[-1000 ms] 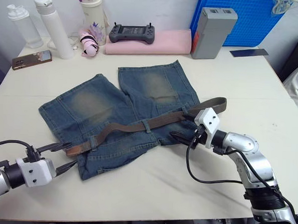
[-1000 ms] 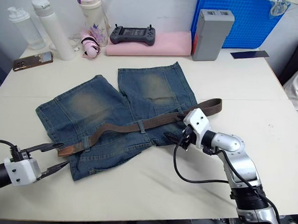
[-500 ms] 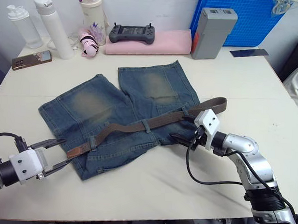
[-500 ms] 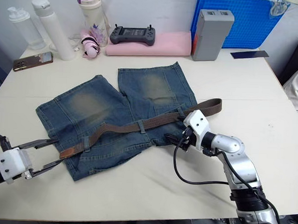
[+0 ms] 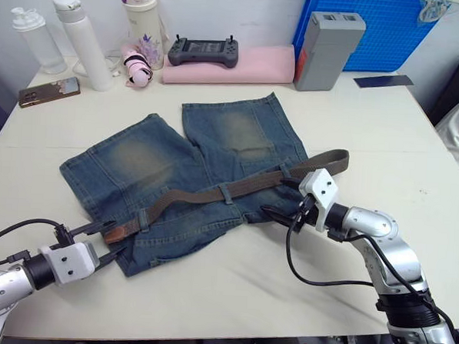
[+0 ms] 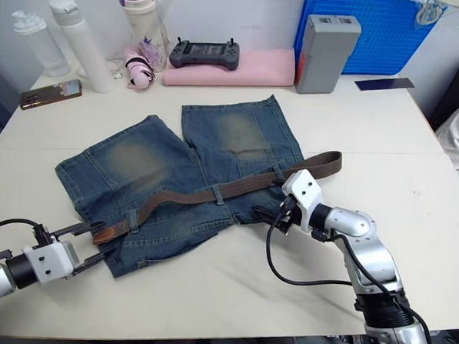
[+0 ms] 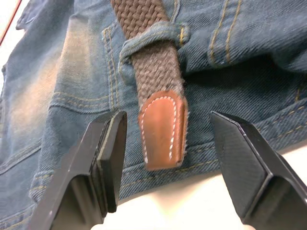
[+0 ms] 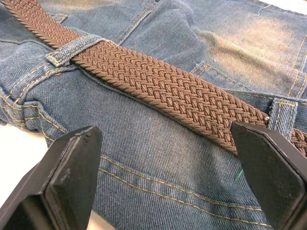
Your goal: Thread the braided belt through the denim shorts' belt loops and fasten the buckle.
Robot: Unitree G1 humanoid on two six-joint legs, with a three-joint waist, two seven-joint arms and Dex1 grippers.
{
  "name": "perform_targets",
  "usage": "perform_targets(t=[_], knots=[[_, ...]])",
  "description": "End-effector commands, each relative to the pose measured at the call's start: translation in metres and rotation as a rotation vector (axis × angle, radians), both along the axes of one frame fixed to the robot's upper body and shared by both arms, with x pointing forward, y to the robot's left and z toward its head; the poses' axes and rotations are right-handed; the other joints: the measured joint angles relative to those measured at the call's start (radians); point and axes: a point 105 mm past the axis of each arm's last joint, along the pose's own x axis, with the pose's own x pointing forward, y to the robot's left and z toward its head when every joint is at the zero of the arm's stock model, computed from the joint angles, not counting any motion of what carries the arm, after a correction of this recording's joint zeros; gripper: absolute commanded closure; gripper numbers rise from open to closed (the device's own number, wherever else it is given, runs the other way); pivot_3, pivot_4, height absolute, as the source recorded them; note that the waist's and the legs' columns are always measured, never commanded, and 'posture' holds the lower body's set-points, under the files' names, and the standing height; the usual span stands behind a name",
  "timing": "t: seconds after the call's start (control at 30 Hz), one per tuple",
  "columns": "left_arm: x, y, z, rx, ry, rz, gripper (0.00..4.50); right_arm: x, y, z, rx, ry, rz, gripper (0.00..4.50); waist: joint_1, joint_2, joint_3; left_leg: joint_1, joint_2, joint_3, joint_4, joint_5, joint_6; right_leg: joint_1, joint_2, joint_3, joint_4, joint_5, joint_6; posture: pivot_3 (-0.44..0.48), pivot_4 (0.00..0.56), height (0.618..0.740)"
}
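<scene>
Nearest, the left gripper (image 5: 101,241) gapes wide around the braided belt's (image 5: 213,194) leather tip. The right gripper (image 6: 267,215), also spread, hovers over the denim shorts (image 5: 168,176); the buckle seems hidden.

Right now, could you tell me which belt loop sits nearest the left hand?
The belt loop just behind the belt's leather tip, at the waistband's end by the open left hand; the others lie further along.
</scene>
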Motion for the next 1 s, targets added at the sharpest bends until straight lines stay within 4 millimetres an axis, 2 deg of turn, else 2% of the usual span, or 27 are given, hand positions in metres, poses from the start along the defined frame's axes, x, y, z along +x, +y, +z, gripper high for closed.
perform_targets(t=[0.03,0.2,0.4,0.5,0.63,0.83,1.0], knots=[[-0.002,0.002,0.006,-0.009,-0.029,0.004,2.24,-0.002,0.001,0.012,0.018,-0.042,0.007,0.0,0.0,0.0,0.0,0.0,0.0,0.0,0.0,0.0,0.0,0.0,0.0,0.0,0.0,0.0,0.0,0.0,0.15,0.739],[-0.004,0.003,0.005,-0.006,-0.029,0.005,4.45,-0.002,0.002,0.011,0.02,-0.039,0.012,0.0,0.0,0.0,0.0,0.0,0.0,0.0,0.0,0.0,0.0,0.0,0.0,0.0,0.0,0.0,0.0,0.0,0.15,0.739],[-0.006,0.014,0.009,0.042,-0.074,0.052,4.45,-0.003,0.003,0.011,0.019,-0.04,0.014,0.0,0.0,0.0,0.0,0.0,0.0,0.0,0.0,0.0,0.0,0.0,0.0,0.0,0.0,0.0,0.0,0.0,0.15,0.739],[-0.008,0.025,0.016,0.128,-0.145,0.072,4.45,-0.003,0.002,0.012,0.019,-0.041,0.012,0.0,0.0,0.0,0.0,0.0,0.0,0.0,0.0,0.0,0.0,0.0,0.0,0.0,0.0,0.0,0.0,0.0,0.15,0.739],[-0.025,0.06,0.015,0.352,-0.189,0.078,4.45,-0.002,-0.001,0.012,0.015,-0.04,0.005,0.0,-0.002,0.0,0.0,0.0,0.0,0.0,0.0,0.0,0.0,0.0,0.0,0.0,0.0,0.0,0.0,0.0,0.15,0.739],[-0.057,0.103,0.007,0.497,-0.119,0.071,4.45,0.0,-0.004,0.012,0.008,-0.039,0.002,0.0,-0.005,0.0,0.0,0.001,0.001,0.001,-0.003,0.0,0.0,-0.001,0.0,0.0,-0.001,0.0,0.0,0.0,0.15,0.739],[-0.089,0.147,-0.001,0.59,-0.002,0.169,4.45,0.002,-0.006,0.014,0.004,-0.042,-0.003,0.0,-0.005,-0.001,-0.001,0.001,0.0,0.002,-0.004,-0.001,0.001,-0.001,0.0,0.0,-0.002,0.0,0.0,0.0,0.15,0.739]])
